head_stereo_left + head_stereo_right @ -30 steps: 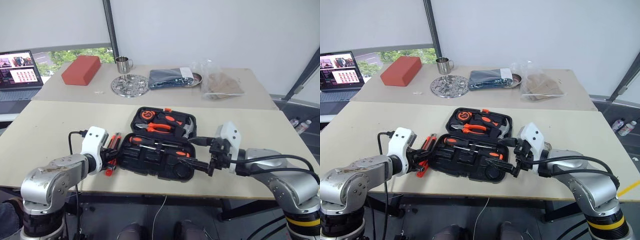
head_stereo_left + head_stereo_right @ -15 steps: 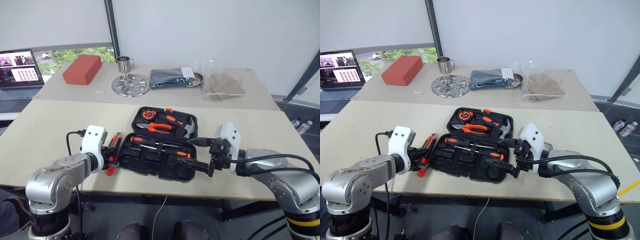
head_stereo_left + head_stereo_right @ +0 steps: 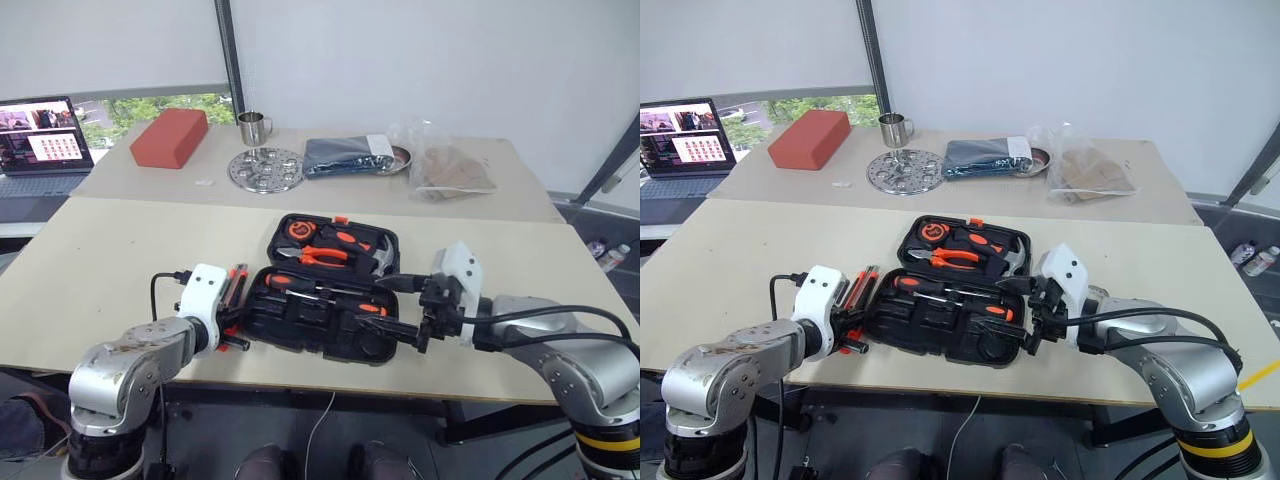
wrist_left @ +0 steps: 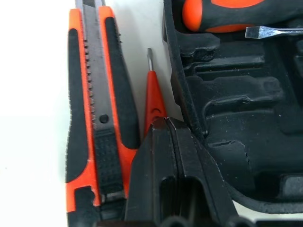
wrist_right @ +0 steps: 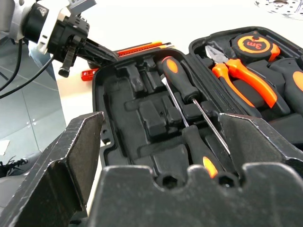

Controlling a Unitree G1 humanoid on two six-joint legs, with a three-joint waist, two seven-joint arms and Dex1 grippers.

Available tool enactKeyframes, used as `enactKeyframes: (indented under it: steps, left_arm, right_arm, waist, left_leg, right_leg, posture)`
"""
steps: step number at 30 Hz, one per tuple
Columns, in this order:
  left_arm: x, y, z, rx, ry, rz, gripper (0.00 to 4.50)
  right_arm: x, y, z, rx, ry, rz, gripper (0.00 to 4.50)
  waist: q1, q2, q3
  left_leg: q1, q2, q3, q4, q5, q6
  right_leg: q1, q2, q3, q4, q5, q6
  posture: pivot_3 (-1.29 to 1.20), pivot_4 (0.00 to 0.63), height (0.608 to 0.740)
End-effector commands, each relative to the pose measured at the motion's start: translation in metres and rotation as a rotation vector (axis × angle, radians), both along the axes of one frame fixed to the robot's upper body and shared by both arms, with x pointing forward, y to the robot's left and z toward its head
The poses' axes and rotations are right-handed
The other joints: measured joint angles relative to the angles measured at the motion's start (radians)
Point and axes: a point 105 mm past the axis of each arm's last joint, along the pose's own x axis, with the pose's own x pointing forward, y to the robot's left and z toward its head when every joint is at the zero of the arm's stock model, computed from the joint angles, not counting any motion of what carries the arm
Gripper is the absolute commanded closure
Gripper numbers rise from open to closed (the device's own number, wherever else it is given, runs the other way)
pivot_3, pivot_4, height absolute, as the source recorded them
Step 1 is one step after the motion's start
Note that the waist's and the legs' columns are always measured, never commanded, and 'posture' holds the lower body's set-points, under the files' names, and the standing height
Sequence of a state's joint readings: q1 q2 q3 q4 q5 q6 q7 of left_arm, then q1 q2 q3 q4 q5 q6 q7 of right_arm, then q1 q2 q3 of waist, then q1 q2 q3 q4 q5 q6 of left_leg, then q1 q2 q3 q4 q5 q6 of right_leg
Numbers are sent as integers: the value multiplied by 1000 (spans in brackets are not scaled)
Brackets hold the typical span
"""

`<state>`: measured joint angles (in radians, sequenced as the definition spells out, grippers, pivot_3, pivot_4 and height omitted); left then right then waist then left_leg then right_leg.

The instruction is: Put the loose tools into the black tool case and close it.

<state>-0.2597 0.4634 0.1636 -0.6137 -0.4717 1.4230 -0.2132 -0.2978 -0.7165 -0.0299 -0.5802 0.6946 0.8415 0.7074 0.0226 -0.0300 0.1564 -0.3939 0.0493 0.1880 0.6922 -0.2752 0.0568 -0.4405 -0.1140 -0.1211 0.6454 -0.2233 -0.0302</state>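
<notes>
I saw the tool case (image 3: 322,322) was black inside and out, its moulded slots matte black. The two screwdrivers (image 5: 187,92) in it had black handles with orange patches and bare steel shafts. The utility knife (image 4: 92,109) was orange with black ribbed grip panels and a grey metal strip down its middle. The thin pen-like tool (image 4: 152,101) beside it was plain orange. The pliers (image 3: 322,257) had orange handles, and the tape measure (image 5: 251,46) was orange with a black ring. The block (image 3: 168,137) was brick red. The tabletop (image 3: 110,260) was pale beige.

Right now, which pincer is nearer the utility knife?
Left. The left pincer is right beside the utility knife; the right pincer is across the tool case from it.
</notes>
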Motion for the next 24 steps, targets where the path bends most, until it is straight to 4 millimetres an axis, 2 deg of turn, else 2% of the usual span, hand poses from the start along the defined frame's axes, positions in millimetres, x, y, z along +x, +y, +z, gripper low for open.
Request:
enactKeyframes:
  steps: [1, 5, 11, 17, 20, 24]
  left_arm:
    - [0, -3, 3, 16, -21, -28, 2654]
    - [1, 3, 1, 28, -17, -8, 1183]
    - [3, 5, 1, 17, -17, -1, 1183]
    - [-6, 1, -21, 44, 99, -26, 1183]
    - [-4, 4, -26, 55, 127, -14, 1867]
    - [1, 0, -20, 42, 127, -30, 3321]
  right_arm:
    - [-5, 0, 11, 8, -41, 10, 0]
    - [-4, 1, 11, 10, -38, 11, 0]
    - [-4, 2, 10, 13, -34, 15, 0]
    - [-2, 4, 13, 19, -46, 17, 0]
    - [-3, 4, 15, 18, -52, 22, 0]
    - [-5, 6, 16, 12, -59, 38, 0]
  waist:
    - [1, 0, 0]
    - [2, 0, 0]
    - [2, 0, 0]
    - [2, 0, 0]
    - [2, 0, 0]
    - [5, 0, 0]
  left_leg:
    - [0, 0, 0, 0, 0, 0]
    - [-1, 0, -1, 0, 0, 0]
    - [-2, 0, -1, 0, 0, 0]
    - [-2, 0, -2, 0, 0, 0]
    - [-2, 0, -2, 0, 0, 0]
    - [-2, 0, -2, 0, 0, 0]
  right_leg:
    - [0, 0, 0, 0, 0, 0]
    - [0, 0, -1, -1, 0, 0]
    - [0, 0, -1, -2, 0, 0]
    - [0, 0, -2, -2, 0, 0]
    - [0, 0, -2, -2, 0, 0]
    - [0, 0, -2, -2, 0, 1]
  posture:
    - [0, 150, 736]
    - [0, 150, 736]
    - [0, 150, 736]
    - [0, 150, 736]
    - [0, 150, 736]
    - [0, 150, 736]
